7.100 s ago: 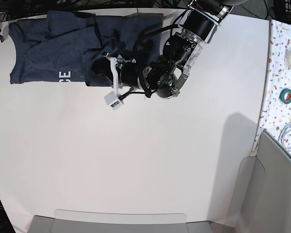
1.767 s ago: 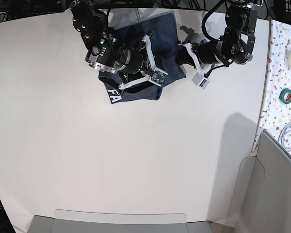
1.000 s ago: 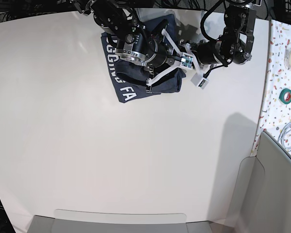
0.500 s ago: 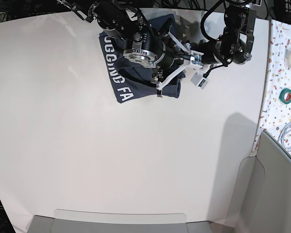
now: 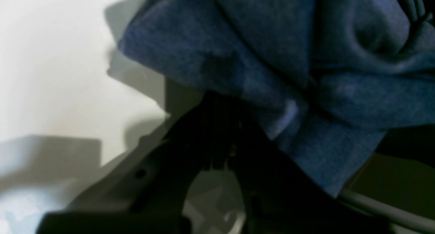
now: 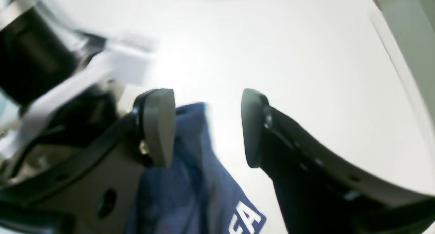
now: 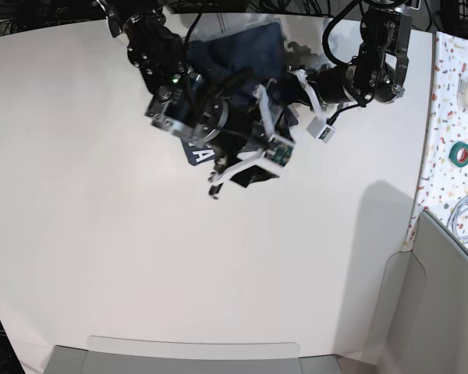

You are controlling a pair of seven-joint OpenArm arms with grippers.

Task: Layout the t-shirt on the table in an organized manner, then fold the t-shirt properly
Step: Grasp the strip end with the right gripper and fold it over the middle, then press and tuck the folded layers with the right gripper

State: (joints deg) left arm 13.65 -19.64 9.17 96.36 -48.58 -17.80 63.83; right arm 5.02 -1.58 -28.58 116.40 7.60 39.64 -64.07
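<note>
My right gripper (image 6: 208,128) was partly open and closing, with the t-shirt's cloth showing between its fingers; my left gripper (image 5: 221,98) was closed at the edge of the t-shirt (image 7: 238,47), a grip I could not confirm. The shirt lay bunched on the table (image 7: 179,257), below my arms; sweeping low, I could have dragged its loose folds crooked.

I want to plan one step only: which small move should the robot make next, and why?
Probably close the right gripper on the shirt's near edge: its jaws stand partly open, with cloth showing between them, while the left gripper is shut at the cloth.
</note>
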